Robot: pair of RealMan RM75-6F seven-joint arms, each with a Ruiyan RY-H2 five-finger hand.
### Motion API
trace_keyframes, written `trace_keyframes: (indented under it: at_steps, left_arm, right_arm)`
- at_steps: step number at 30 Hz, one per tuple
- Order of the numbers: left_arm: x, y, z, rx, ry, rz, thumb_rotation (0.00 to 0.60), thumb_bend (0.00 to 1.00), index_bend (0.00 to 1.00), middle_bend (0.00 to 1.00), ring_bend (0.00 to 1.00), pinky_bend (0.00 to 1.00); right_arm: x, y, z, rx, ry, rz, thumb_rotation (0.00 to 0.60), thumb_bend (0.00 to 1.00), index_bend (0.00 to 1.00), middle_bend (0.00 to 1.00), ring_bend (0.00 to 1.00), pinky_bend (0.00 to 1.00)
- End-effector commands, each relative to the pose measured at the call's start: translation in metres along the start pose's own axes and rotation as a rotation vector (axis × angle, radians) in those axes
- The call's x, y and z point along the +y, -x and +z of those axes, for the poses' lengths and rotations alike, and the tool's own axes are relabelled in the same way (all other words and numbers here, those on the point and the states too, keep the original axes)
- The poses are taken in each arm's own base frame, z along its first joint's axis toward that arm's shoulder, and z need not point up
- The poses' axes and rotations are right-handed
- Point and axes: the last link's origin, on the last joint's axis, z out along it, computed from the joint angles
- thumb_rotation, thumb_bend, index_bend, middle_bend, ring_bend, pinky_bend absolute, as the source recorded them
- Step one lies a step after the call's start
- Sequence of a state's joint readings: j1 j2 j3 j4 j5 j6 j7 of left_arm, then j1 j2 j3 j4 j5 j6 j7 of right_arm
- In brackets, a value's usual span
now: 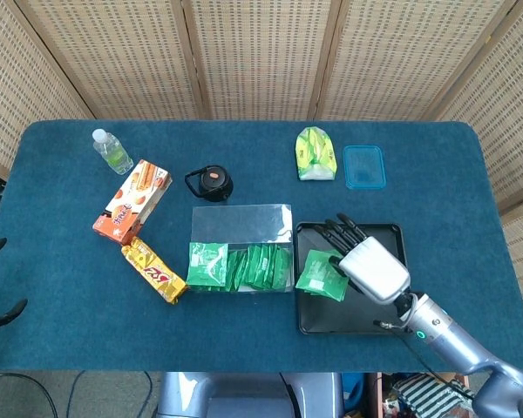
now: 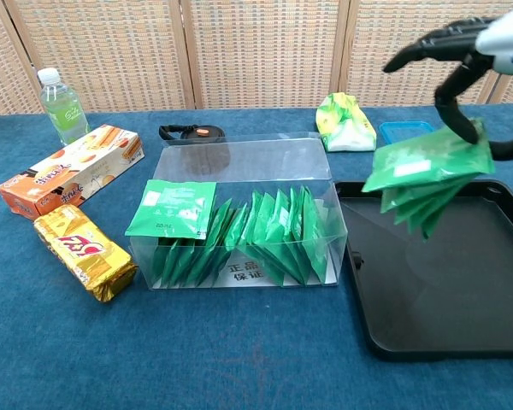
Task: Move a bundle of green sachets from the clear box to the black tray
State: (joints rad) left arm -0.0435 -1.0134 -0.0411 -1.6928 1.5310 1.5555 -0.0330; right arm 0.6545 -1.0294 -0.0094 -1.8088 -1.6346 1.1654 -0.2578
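So the robot's right hand (image 2: pixel 470 68), up in the top right corner of the chest view, is pinching a fanned bundle of green foil sachets (image 2: pixel 426 175) between thumb and fingers, and the bundle hangs in the air above the flat black plastic tray (image 2: pixel 427 316) at right of centre. It's clear of the transparent plastic box (image 2: pixel 239 171) in the middle of the frame, which still has a row of sachets standing in it plus one lying loose on top at its left end. The left hand is only just visible at the far left edge of the head view, open and empty.

What I'd worry about: the sachets are splayed out and drooping at different angles, so the grip looks like it only catches their top edges. Slippery foil packs like that could slide out one at a time if the hand tilts. They're also hanging over the tray's left half, near the rim beside the box, so a release here could leave some draped over the edge. Probably better to carry them toward the tray's centre and lower before letting go.
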Motion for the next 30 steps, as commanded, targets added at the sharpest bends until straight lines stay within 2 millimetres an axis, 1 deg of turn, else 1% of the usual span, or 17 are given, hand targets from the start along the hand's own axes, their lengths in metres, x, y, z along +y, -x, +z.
trace_keyframes:
  at_steps: [1, 2, 3, 4, 7, 11, 13, 14, 15, 16, 18, 20, 24, 30]
  left_arm:
    - [0.001, 0.001, 0.000, -0.003, 0.000, 0.002, 0.600, 0.23, 0.00, 0.00, 0.00, 0.00]
    - [0.001, 0.001, 0.000, -0.004, 0.000, 0.003, 0.600, 0.23, 0.00, 0.00, 0.00, 0.00]
    - [0.001, 0.001, 0.000, -0.005, 0.000, 0.003, 0.600, 0.23, 0.00, 0.00, 0.00, 0.00]
    - [0.001, 0.001, 0.000, -0.005, 0.000, 0.004, 0.600, 0.23, 0.00, 0.00, 0.00, 0.00]
    - [0.001, 0.001, 0.000, -0.004, 0.000, 0.004, 0.600, 0.23, 0.00, 0.00, 0.00, 0.00]
    - [0.002, 0.000, -0.002, -0.001, 0.005, 0.003, 0.600, 0.23, 0.00, 0.00, 0.00, 0.00]
    - [0.003, 0.000, -0.003, 0.004, 0.010, 0.003, 0.600, 0.23, 0.00, 0.00, 0.00, 0.00]
    - [0.003, 0.000, -0.003, 0.006, 0.012, 0.004, 0.600, 0.23, 0.00, 0.00, 0.00, 0.00]
    - [0.003, -0.001, -0.004, 0.008, 0.015, 0.004, 0.600, 0.23, 0.00, 0.00, 0.00, 0.00]
    - [0.004, -0.001, -0.004, 0.008, 0.017, 0.005, 0.600, 0.23, 0.00, 0.00, 0.00, 0.00]
    - [0.004, 0.000, -0.005, 0.007, 0.021, 0.007, 0.600, 0.23, 0.00, 0.00, 0.00, 0.00]
    - [0.005, 0.001, -0.005, 0.005, 0.023, 0.010, 0.600, 0.23, 0.00, 0.00, 0.00, 0.00]
    - [0.007, 0.003, -0.006, 0.005, 0.033, 0.017, 0.600, 0.23, 0.00, 0.00, 0.00, 0.00]
    - [0.009, 0.002, -0.010, 0.018, 0.048, 0.024, 0.600, 0.23, 0.00, 0.00, 0.00, 0.00]
  right_arm:
    - [0.013, 0.012, -0.015, -0.043, 0.046, -0.061, 0.600, 0.54, 0.31, 0.05, 0.00, 0.04]
    - [0.017, 0.011, -0.017, -0.061, 0.075, -0.088, 0.600, 0.51, 0.13, 0.01, 0.00, 0.03]
    - [0.020, 0.009, -0.019, -0.068, 0.096, -0.099, 0.600, 0.48, 0.03, 0.00, 0.00, 0.01]
    - [0.021, 0.007, -0.020, -0.068, 0.114, -0.103, 0.600, 0.45, 0.00, 0.00, 0.00, 0.01]
    - [0.029, -0.003, -0.026, -0.034, 0.170, -0.088, 0.600, 0.44, 0.00, 0.00, 0.00, 0.00]
    - [0.039, -0.013, -0.042, 0.020, 0.238, -0.041, 0.600, 0.43, 0.00, 0.00, 0.00, 0.00]
    - [0.043, -0.017, -0.055, 0.060, 0.278, -0.005, 0.600, 0.38, 0.00, 0.00, 0.00, 0.00]
    - [0.043, -0.017, -0.059, 0.074, 0.288, 0.004, 0.600, 0.32, 0.00, 0.00, 0.00, 0.00]
    - [0.044, -0.017, -0.069, 0.099, 0.307, 0.017, 0.600, 0.26, 0.00, 0.00, 0.00, 0.00]
    - [0.045, -0.015, -0.076, 0.119, 0.322, 0.020, 0.600, 0.21, 0.00, 0.00, 0.00, 0.00]
    - [0.044, -0.007, -0.092, 0.152, 0.358, 0.052, 0.600, 0.08, 0.00, 0.00, 0.00, 0.00]
    - [0.040, 0.002, -0.104, 0.176, 0.386, 0.109, 0.600, 0.01, 0.00, 0.00, 0.00, 0.00]
    - [0.034, 0.021, -0.130, 0.211, 0.458, 0.205, 0.600, 0.00, 0.00, 0.00, 0.00, 0.00]
    - [0.025, 0.042, -0.153, 0.215, 0.547, 0.285, 0.600, 0.00, 0.00, 0.00, 0.00, 0.00]
